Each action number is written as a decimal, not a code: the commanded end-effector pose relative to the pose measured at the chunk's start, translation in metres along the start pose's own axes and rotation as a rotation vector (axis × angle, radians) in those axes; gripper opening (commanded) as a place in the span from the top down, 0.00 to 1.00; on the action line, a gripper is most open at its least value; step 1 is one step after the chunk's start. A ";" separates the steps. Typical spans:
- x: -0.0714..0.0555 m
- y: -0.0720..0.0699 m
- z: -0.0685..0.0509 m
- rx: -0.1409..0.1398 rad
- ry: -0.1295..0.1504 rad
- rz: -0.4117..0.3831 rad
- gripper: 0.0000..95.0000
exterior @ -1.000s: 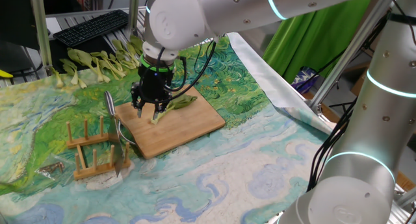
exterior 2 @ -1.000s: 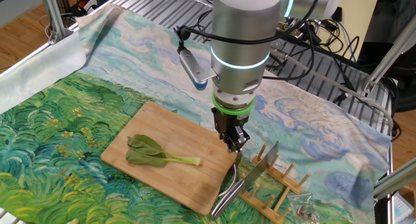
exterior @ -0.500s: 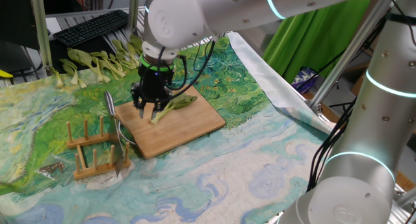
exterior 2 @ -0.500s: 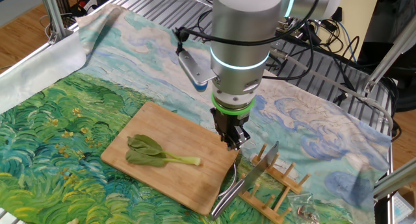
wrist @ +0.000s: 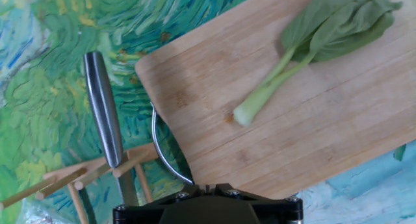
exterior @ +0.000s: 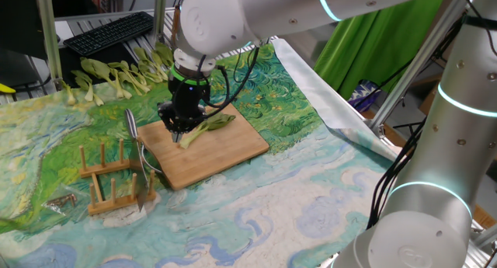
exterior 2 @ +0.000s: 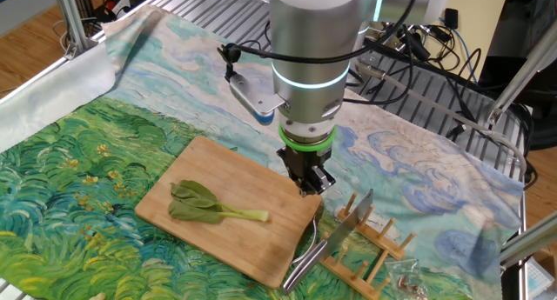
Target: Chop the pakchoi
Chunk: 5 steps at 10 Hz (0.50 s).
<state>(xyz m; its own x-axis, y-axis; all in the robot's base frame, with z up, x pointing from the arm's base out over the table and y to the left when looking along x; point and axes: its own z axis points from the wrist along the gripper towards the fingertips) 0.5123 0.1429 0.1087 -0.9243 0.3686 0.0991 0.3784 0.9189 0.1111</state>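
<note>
- Gripper [exterior: 178,130] points straight down over the cutting board [exterior: 225,155], near the board edge that faces the wooden rack [exterior: 109,182]; jaws drawn fully together, nothing between them; fingertips out of sight in the hand view, only the dark gripper body at the bottom edge.
- Pakchoi [exterior 2: 213,206] lies whole and flat on the board, pale stalk end toward the gripper, leaves away from it; near the gripper, not touching it.
- In one fixed view the gripper partly covers the pakchoi's stalk end; the fingertips are clear above the board, not touching it.
- Knife [wrist: 104,113] leans on the rack just beside the board's corner; blade largely hidden or cut off in the hand view; handle end runs under the board edge in the other fixed view.
- Other whole pakchoi [exterior: 116,78] lie well apart at the cloth's far side.
- Bare board surface around the pakchoi on all sides; painted cloth [exterior 2: 78,187] beyond the board's free edges.
</note>
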 end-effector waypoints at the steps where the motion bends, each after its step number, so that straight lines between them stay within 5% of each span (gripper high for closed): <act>1: -0.001 0.002 0.001 -0.004 0.004 0.013 1.00; 2: -0.001 0.002 0.001 -0.012 0.005 0.025 1.00; 3: 0.000 0.004 0.001 -0.011 0.004 0.032 0.80; 5: 0.006 0.015 0.000 -0.010 0.004 0.053 0.80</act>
<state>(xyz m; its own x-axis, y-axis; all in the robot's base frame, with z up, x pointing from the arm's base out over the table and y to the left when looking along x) 0.5114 0.1602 0.1115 -0.9030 0.4159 0.1081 0.4270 0.8968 0.1161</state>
